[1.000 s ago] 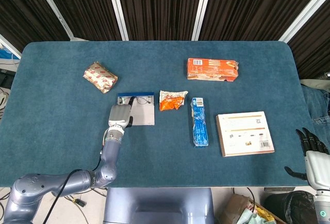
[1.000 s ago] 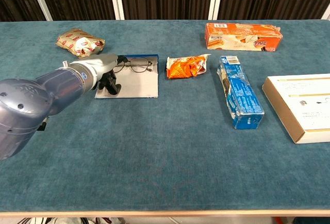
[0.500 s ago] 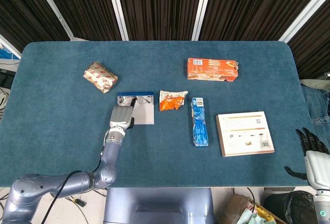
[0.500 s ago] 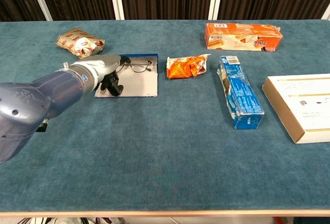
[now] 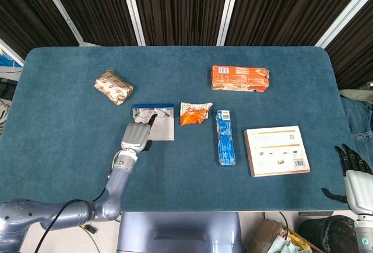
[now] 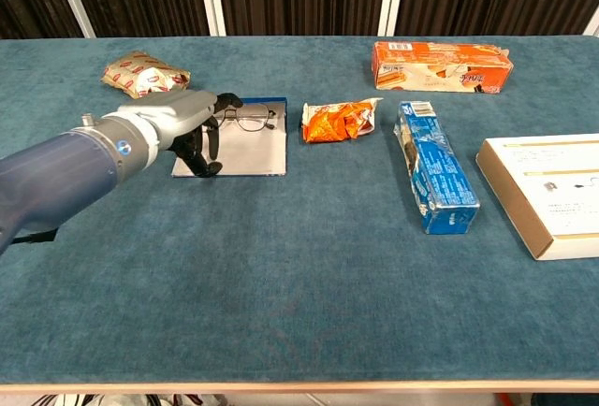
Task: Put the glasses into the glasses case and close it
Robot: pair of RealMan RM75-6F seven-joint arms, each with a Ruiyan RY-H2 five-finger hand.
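Right now the left hand [image 6: 182, 118] hovers over the near-left part of the open glasses case [image 6: 245, 149], fingers [image 6: 208, 144] curled downward and apart, holding nothing that I can make out. The glasses [image 6: 248, 122] already lie inside the case, at its far end against the blue raised edge [image 5: 152, 106], just beyond the fingertips. The right hand [image 5: 352, 168] rests off the tabletop's [image 5: 70, 148] right edge, fingers spread and empty.

Thin wire frames like these look light and easily bent, and the lenses would smear or scratch, so any nudge is best made at the bridge or temple hinges, gently. The case seems a flat, stiff folding type; its grey panel is probably smooth and may slide on the felt when pushed, so the lid wants lifting from a free edge while the base is steadied.

Room is fair: open blue felt lies in front of and to the left of the case. An orange snack wrapper [image 6: 339, 119] sits just beside its right edge, and a foil packet [image 6: 145, 75] lies near behind-left, limiting swing there.
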